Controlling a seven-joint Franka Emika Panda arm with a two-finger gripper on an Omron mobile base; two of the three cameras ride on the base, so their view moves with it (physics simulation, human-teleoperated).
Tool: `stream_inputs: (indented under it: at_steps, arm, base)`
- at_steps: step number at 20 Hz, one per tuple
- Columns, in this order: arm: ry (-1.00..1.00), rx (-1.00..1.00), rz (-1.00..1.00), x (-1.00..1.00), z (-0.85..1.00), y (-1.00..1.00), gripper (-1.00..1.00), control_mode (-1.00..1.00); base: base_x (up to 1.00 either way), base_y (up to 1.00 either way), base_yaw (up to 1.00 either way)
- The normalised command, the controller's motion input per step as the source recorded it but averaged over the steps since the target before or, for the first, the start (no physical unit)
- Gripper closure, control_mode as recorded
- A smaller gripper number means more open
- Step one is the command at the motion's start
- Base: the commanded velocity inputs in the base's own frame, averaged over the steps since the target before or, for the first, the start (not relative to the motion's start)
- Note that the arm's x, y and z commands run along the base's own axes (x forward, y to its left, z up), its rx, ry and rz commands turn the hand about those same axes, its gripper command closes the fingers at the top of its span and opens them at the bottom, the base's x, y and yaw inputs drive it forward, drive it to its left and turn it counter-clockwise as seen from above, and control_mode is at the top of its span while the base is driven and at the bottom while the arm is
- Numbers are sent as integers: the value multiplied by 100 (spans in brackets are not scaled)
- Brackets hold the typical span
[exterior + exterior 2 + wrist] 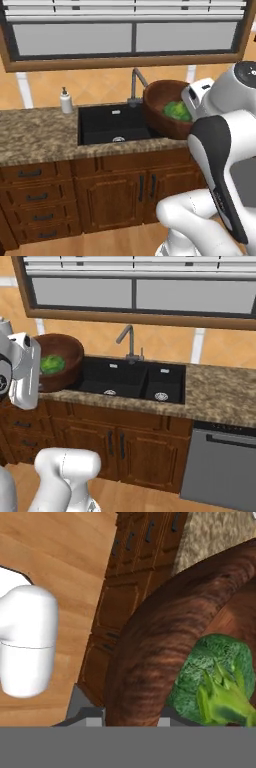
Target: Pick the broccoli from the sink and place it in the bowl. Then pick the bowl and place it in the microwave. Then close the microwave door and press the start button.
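Above the surface's front edge: bowl (167,107) lifted, tilted, broccoli (177,111) inside.
Fingers grip its rim; more tilt could spill it.

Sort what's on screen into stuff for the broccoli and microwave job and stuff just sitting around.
Job:
- bowl, tilted and lifted beside the sink
- broccoli, inside the bowl
- sink, where the broccoli came from

Just there:
- soap bottle
- faucet
- dishwasher
- cabinet drawers
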Motion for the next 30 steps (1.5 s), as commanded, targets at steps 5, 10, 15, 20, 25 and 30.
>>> stream_inputs:
  at_steps: [5,10,15,20,25,30]
  arm:
    - [0,0,0,0,0,0,100,100]
    - [0,0,0,0,0,0,100,100]
    - [0,0,0,0,0,0,100,100]
    - [0,0,0,0,0,0,100,100]
    - [0,0,0,0,0,0,100,100]
    - [0,0,0,0,0,0,100,100]
  base:
    - [-28,-2,44]
    - [-17,0,100]
    - [-16,0,100]
    - [-13,0,100]
    - [-8,0,100]
    - [-6,0,100]
